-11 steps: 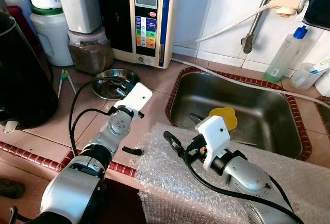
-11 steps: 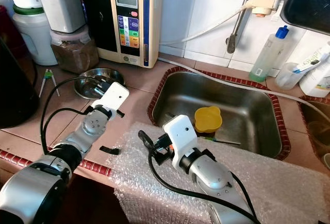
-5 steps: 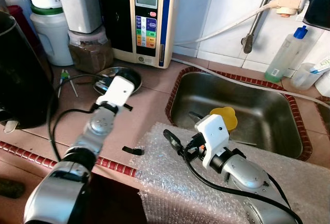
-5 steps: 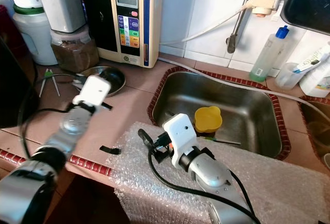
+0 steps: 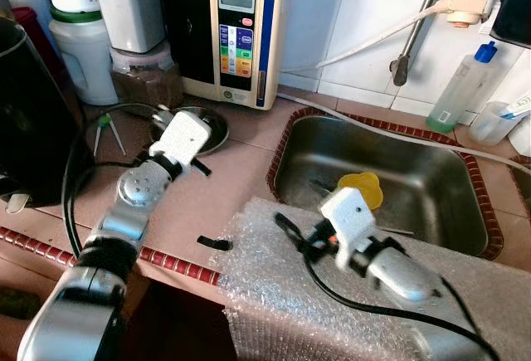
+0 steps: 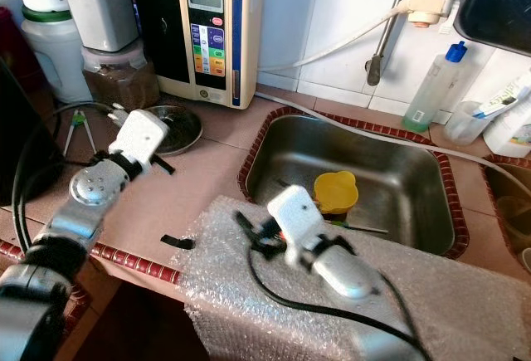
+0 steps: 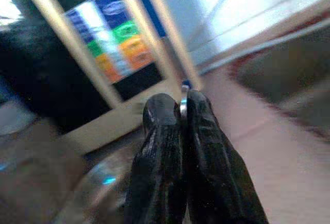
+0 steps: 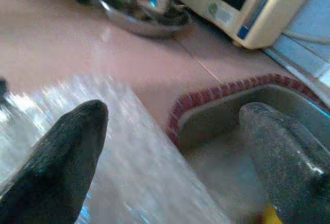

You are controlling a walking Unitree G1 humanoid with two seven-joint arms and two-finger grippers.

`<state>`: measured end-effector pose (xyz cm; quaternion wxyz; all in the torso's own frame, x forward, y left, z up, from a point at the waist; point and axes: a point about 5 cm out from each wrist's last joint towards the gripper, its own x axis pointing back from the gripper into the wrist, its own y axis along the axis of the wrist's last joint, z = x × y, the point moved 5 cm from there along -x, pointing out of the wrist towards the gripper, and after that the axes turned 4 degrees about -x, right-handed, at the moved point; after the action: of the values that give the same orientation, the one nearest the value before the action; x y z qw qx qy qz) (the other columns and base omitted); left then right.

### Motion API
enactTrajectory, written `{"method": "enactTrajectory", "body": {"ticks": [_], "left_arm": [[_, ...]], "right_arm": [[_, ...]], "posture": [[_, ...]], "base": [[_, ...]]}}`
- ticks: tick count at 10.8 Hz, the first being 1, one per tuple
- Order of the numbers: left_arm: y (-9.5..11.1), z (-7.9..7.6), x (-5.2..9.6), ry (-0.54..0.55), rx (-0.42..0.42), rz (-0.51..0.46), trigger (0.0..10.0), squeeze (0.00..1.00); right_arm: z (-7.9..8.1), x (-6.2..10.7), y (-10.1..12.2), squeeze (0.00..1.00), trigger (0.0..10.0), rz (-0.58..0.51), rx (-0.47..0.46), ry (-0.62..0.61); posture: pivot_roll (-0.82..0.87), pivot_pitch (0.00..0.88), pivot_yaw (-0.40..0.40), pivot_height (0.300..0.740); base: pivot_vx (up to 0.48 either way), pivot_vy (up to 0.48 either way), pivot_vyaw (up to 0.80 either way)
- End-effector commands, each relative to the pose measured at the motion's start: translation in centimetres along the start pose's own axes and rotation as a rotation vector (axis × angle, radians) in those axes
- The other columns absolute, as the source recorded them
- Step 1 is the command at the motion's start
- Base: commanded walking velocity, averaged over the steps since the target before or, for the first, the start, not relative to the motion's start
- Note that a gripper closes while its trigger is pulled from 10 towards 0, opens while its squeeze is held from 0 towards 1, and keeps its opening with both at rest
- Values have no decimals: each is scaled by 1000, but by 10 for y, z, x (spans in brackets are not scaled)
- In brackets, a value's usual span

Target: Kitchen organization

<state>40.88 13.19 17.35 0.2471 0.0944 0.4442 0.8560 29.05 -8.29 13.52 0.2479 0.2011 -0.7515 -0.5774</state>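
Steel bowl (image 5: 199,129) upright on counter; yellow cup (image 5: 362,190) in sink.

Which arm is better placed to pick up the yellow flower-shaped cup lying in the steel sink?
Probably the right. The right gripper sits open over the bubble wrap at the steel sink's near rim, close to the yellow flower-shaped cup. The left gripper is shut, away over the shallow steel dish.

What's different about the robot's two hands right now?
The left hand has its fingers pressed shut on something thin and silvery; the right hand is wide open and holds nothing. The left hand reaches over the counter at the steel bowl, while the right hand hangs over the bubble wrap beside the sink. Both have two long black fingers.
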Motion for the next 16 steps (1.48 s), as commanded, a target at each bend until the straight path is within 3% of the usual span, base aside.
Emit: {"method": "enactTrajectory", "body": {"ticks": [1,4,6,9,11,12,14,16], "left_arm": [[10,-3,-1,-52,2,-27,0,0],[21,-21,9,-253,-7,-33,0,0],[33,-13,3,-214,13,-65,0,0],[31,6,4,-135,-86,-21,0,0],[38,21,3,-72,-115,-43,0,0],[55,18,1,-98,-121,-108,0,0],[68,9,2,-151,-104,-170,0,0],[83,-11,9,-333,-106,-224,0,0]], "right_arm": [[-9,3,0,0,10000,-2,30,-11],[-25,8,4,0,10000,-10,171,-7],[-31,7,6,0,10000,-27,211,-15],[-31,8,4,0,10000,-42,224,-29],[-33,8,4,0,10000,-50,231,-37],[-35,5,11,0,10000,-80,252,-47],[-42,4,19,0,10000,-110,294,-77],[-57,2,23,0,10000,-121,396,-127]], "posture": [[121,0,-61,740],[125,0,-66,740],[127,0,-68,740],[127,0,-68,740],[129,0,-69,740],[132,0,-71,740],[131,0,-72,740],[137,0,-74,740]], "base": [[0,0,0],[0,0,0],[0,0,0],[0,0,0],[0,0,0],[0,0,0],[0,0,0],[0,0,0]]}}
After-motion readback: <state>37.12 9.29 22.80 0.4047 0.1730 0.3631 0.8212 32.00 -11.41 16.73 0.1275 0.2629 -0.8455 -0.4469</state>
